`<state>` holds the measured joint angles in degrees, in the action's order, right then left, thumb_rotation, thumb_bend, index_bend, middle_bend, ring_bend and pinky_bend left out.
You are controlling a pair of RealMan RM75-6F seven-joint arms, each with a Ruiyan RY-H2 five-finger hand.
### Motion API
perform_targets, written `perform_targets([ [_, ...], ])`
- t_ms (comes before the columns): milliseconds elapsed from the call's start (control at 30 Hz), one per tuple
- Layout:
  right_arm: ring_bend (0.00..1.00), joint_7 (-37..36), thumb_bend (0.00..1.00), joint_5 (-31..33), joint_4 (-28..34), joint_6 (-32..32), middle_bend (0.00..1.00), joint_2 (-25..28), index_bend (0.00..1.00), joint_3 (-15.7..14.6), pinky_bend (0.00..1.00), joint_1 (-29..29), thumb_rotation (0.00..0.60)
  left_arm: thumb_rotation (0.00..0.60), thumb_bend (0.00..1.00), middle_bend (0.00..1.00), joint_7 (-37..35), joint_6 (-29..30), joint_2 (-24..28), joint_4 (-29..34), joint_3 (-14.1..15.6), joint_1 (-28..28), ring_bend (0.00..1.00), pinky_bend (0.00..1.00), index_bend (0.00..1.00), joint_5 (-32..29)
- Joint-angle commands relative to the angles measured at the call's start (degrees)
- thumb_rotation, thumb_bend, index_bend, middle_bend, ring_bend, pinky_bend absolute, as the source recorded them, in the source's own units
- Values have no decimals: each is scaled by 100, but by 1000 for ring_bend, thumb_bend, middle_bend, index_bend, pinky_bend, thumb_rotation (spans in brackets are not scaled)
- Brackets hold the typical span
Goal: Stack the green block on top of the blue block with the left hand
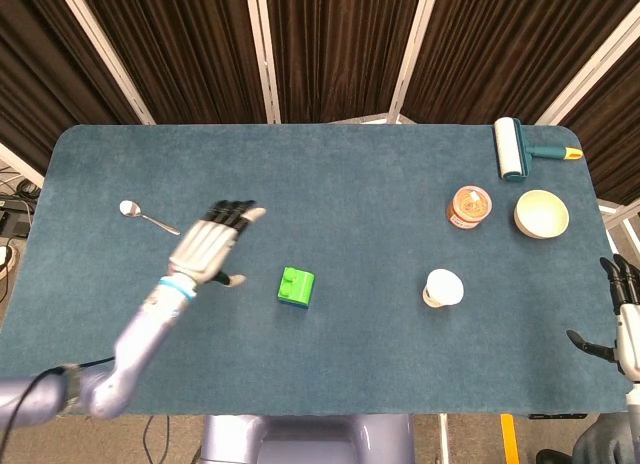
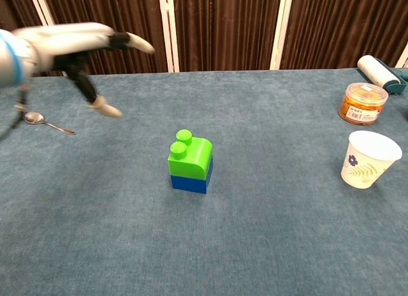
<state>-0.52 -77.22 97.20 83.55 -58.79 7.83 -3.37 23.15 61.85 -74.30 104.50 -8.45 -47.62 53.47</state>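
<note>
Green block (image 2: 190,155): seated on blue block (image 2: 189,182), mid-surface (image 2: 268,245). Left hand (image 1: 207,246): fingers spread, holding nothing, well apart. We judge stacking done; next, we park the arm. Right hand (image 1: 622,314): empty, fingers apart.

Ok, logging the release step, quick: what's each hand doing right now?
Left hand: open, fingers spread, holding nothing.
Right hand: open at the table's edge, holding nothing.
</note>
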Motion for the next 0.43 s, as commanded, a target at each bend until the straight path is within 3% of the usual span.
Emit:
perform_targets([
  [33,0,-55,0,-64,31,43,0,28,0,-13,0,16,600,600,85,0,-82,1218,537,416,529,955,0,0,0,702],
  [133,0,-68,0,-128,43,74,0,38,0,-29,0,24,600,600,3,0,-210,1652,706,478,791,1393,0,0,0,1011],
  [300,0,-72,0,-257,95,115,0,47,0,-67,0,27,600,600,0,0,-572,2208,1083,484,1391,2172,0,0,0,1774],
  [433,0,-83,0,-322,158,157,0,66,0,-77,0,35,600,600,0,0,-849,2631,1073,212,1628,2658,0,0,0,2286],
])
